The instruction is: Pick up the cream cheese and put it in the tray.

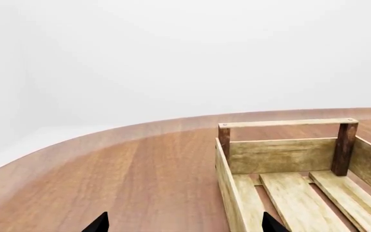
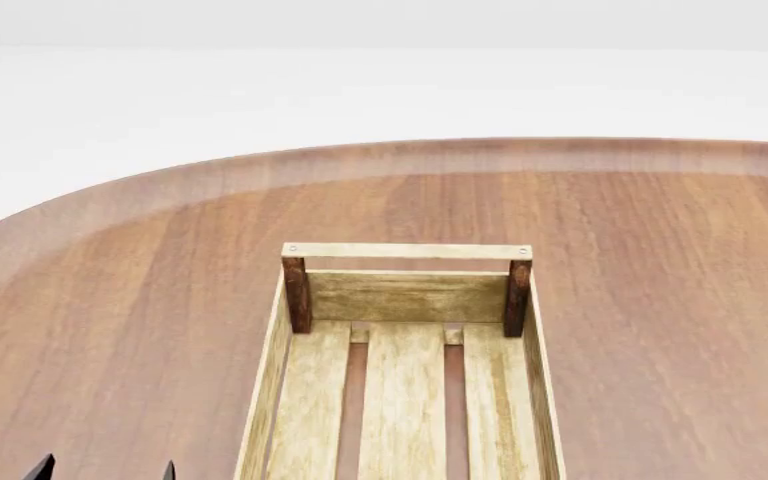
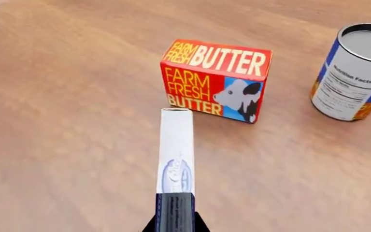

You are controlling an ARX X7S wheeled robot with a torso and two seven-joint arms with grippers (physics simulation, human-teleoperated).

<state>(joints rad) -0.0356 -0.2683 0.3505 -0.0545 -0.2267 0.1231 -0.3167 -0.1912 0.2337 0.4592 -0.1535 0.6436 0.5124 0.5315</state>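
The cream cheese (image 3: 176, 145), a thin white box with a blue oval logo, shows edge-on in the right wrist view. My right gripper (image 3: 175, 224) is shut on its near end, one dark jaw on each flat face. Its far end points at the butter box. The tray (image 2: 408, 251), a light-wood crate with a slatted bottom and dark corner posts, stands in the middle of the head view, and nothing shows in the part of it in view. My left gripper (image 1: 184, 224) is open over the table beside the tray (image 1: 287, 123)'s left wall, and its two dark tips (image 2: 104, 470) show at the head view's lower left.
A red-orange butter box (image 3: 215, 79) stands just beyond the cream cheese. A blue-and-orange can (image 3: 353, 72) stands to one side of it. The round wooden table (image 2: 157, 300) has a raised rim (image 2: 398, 152) at its far edge. The right arm is out of the head view.
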